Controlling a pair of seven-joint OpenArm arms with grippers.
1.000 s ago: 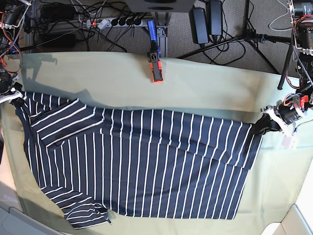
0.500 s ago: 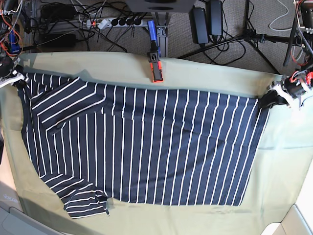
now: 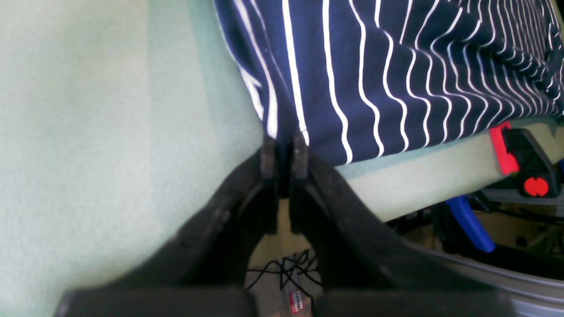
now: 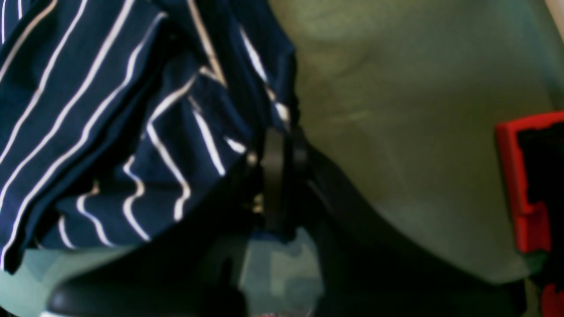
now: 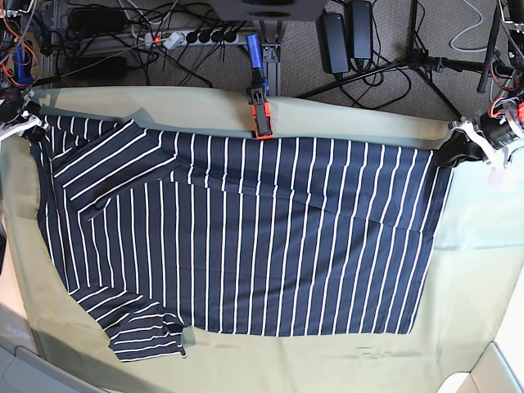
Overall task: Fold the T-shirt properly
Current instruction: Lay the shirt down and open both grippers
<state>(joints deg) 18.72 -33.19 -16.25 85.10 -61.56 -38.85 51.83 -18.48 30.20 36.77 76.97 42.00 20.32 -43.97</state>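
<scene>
You had the T-shirt (image 5: 237, 237) stretched left to right across the frame over the green cloth (image 5: 475, 270), left gripper (image 5: 460, 150) and right gripper (image 5: 31, 131) each clamped on a far corner, fabric lying toward the bottom.

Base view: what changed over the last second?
Both grippers, left and right, carried the far corners of the dark navy white-striped T-shirt away from the camera toward the table's far edge, stretching it flat up to the orange-and-black clamp. Both stayed shut on the fabric; the pale green cloth and clamp stayed put.
</scene>
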